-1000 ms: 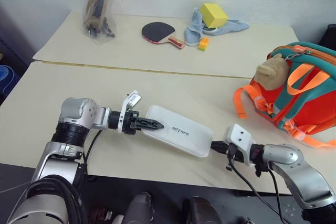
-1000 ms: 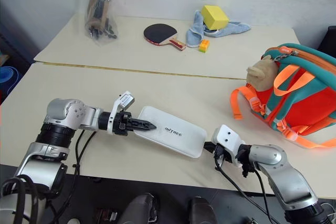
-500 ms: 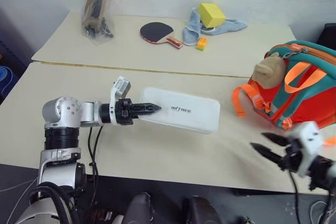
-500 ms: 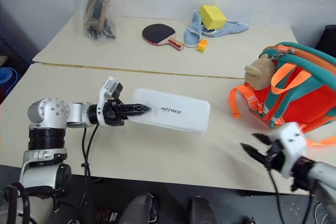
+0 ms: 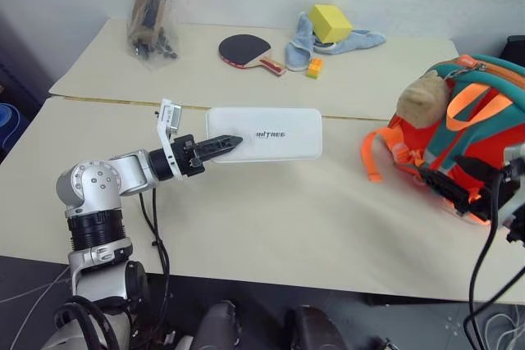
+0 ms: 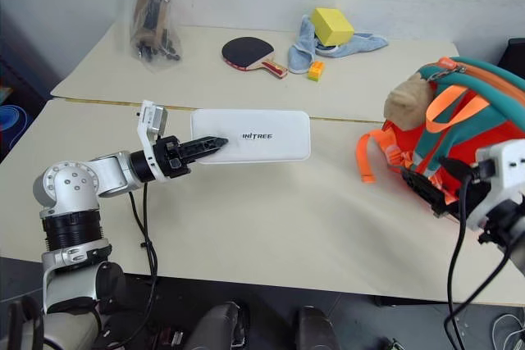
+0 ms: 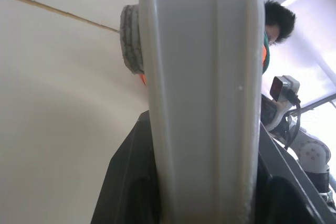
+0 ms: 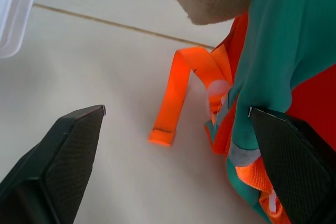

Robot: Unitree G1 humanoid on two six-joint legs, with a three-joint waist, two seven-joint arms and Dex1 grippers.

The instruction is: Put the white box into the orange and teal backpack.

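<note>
Nearest to me, on my left, my left gripper [image 5: 215, 146] reaches out over the pale table [image 5: 271, 227] with its two black fingers closed on the near short end of the white box [image 5: 264, 134]. The box is flat, with rounded corners and small dark lettering on top, and it stretches away from the fingers toward my right — lifted clear of the tabletop and roughly level. In the left wrist view the box's edge [image 7: 202, 98] runs straight up between my fingers.

On my right, my right gripper [image 8: 173, 166] sits beside the backpack [image 5: 467, 133] with its fingers spread wide apart and nothing between them. In the right wrist view one black finger [image 8: 68, 156] stands over bare table and the other is up against the backpack's teal and orange side. A loose orange strap [image 8: 178, 95] lies on the table between them.

The backpack stands upright at the right edge of the table, orange with teal trim, a tan plush charm [image 5: 422, 97] hanging at its top left. The box and the backpack are well apart, with open table between.

Farther back, past a seam in the tabletop — a red and black paddle [image 5: 250, 51], a blue cloth [image 5: 303, 43] with a yellow cube [image 5: 331, 22] on it, and a clear plastic bag [image 5: 152, 15] of dark items at the far left.
</note>
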